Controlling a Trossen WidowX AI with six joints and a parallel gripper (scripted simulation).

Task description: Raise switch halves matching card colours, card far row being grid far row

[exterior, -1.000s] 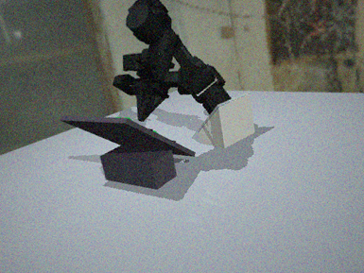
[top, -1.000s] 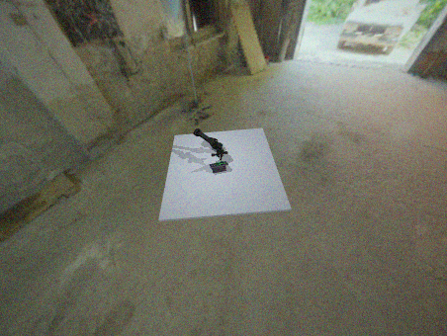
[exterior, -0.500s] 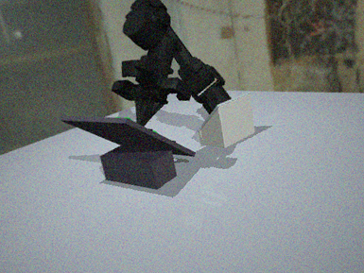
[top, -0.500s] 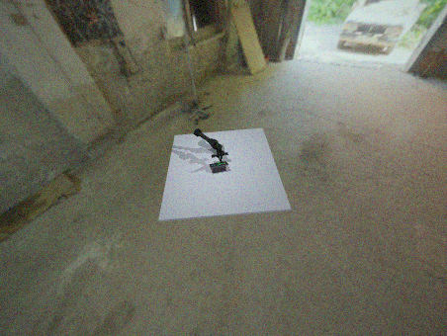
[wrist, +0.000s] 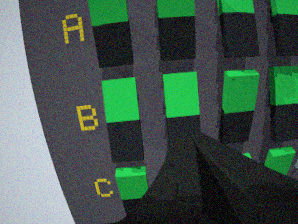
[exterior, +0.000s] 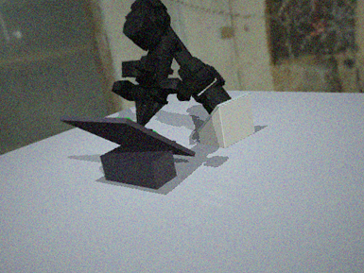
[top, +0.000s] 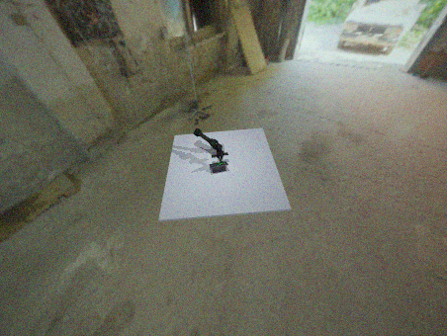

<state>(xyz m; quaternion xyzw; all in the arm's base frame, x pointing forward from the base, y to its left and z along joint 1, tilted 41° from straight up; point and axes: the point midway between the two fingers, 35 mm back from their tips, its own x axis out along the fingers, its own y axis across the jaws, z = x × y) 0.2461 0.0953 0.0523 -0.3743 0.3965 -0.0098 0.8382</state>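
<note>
On the left of the wrist view, the switch in row B's first column (wrist: 120,100) is left alone. Next right, the claw (top: 221,161) (exterior: 141,124) (wrist: 188,141), shut with nothing held, is set by the near half of the second-column switch (wrist: 181,95); any press is best kept straight and narrow, so neighbours are spared. The tilted panel (top: 218,168) (exterior: 123,132) (wrist: 45,100) is carried on the worktop (top: 227,198) (exterior: 218,236) (wrist: 35,165).

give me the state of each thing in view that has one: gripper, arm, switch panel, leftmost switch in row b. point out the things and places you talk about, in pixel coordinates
gripper (top: 221,162) (exterior: 141,124) (wrist: 188,141): shut, nothing held, low at the panel
arm (top: 213,142) (exterior: 183,51): bent, reaching down to the panel
switch panel (top: 218,168) (exterior: 123,132) (wrist: 47,100): tilted, propped on a dark block (exterior: 135,168)
leftmost row B switch (wrist: 122,120): in place, raised half unclear
</note>
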